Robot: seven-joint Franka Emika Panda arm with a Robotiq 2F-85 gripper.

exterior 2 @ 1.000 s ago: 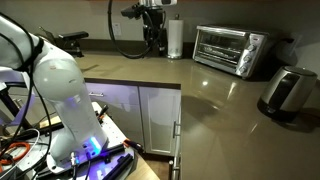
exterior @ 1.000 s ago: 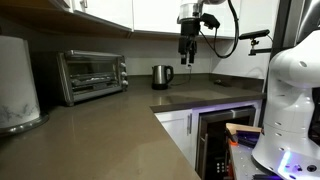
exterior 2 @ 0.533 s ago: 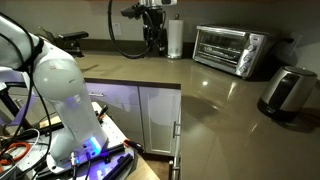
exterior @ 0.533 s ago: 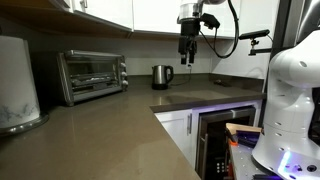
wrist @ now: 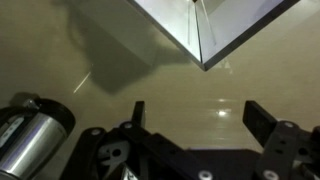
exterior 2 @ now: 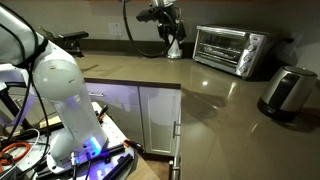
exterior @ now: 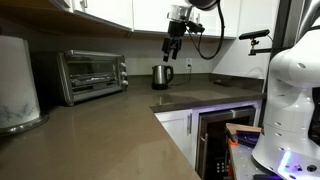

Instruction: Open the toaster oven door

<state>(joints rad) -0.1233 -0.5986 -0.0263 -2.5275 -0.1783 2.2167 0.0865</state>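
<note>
Silver toaster oven [exterior: 92, 76] sits on the counter [exterior: 110, 130], its door [exterior: 86, 72] shut; the gripper [exterior: 169, 56] hangs in the air near the kettle [exterior: 161, 76], jaws spread wide, holding nothing.

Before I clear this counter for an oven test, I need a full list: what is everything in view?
toaster oven: one, silver-grey, on the counter against the wall
toaster oven door: one, dark glass, shut
kettle: one, steel, on the counter near the corner, apart from the oven
paper towel roll: one, white, upright on the oven's other side
countertop: one, grey-brown, L-shaped
cabinets: white, below the counter
built-in appliance: one, black, under the counter
robot body: one, white, beside the counter
gripper: one, black, open and holding nothing, in the air above the counter
</note>
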